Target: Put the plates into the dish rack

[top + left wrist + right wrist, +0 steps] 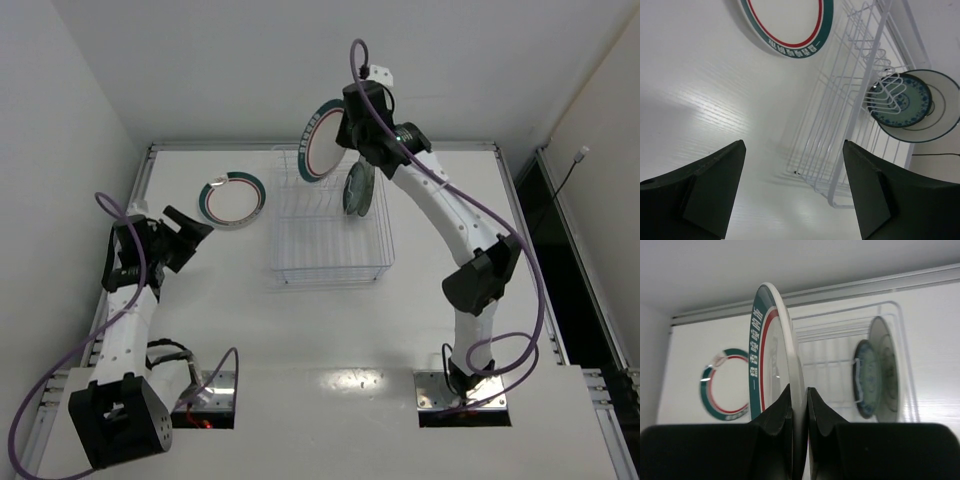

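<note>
Currently your right gripper (799, 392) clamps an upright white plate (765, 355), teal rim, red ring, by its edge. Your left gripper (794, 147) gapes empty.

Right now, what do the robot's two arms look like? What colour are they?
Both arms, left arm and right arm, are white tubes with chunky black joints. A thin purple cable loops along each one. The left gripper and right gripper have broad, dark, wedge-shaped fingers. No sleeves or markings show.
</note>
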`<move>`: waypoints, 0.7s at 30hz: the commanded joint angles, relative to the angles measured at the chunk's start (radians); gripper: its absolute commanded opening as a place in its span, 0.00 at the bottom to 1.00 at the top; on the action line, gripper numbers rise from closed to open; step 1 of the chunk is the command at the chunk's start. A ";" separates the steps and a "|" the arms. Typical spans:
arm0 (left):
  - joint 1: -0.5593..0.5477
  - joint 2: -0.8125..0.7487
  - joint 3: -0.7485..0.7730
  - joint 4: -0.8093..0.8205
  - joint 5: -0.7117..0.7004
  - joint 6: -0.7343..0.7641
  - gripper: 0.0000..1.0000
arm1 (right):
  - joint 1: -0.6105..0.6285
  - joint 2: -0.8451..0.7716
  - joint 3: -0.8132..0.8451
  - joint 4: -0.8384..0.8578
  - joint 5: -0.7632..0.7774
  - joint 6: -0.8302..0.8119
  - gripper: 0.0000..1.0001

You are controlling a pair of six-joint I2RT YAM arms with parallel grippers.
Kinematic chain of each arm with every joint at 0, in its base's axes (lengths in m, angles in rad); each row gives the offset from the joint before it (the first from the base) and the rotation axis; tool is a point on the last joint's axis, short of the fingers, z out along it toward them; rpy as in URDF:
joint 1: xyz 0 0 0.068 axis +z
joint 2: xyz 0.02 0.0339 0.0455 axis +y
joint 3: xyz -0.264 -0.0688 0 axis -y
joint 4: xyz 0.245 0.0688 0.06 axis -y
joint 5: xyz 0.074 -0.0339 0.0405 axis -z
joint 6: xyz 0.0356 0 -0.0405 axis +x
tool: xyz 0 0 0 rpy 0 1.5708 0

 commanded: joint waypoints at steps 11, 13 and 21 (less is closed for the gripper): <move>0.047 0.060 -0.078 0.048 0.022 0.144 0.76 | 0.013 0.048 -0.045 -0.035 0.340 -0.231 0.00; 0.058 0.070 -0.100 0.049 0.022 0.168 0.76 | 0.013 0.073 -0.035 -0.035 0.340 -0.231 0.00; 0.086 0.099 -0.135 0.085 0.093 0.168 0.76 | 0.004 0.108 -0.055 0.000 0.340 -0.284 0.00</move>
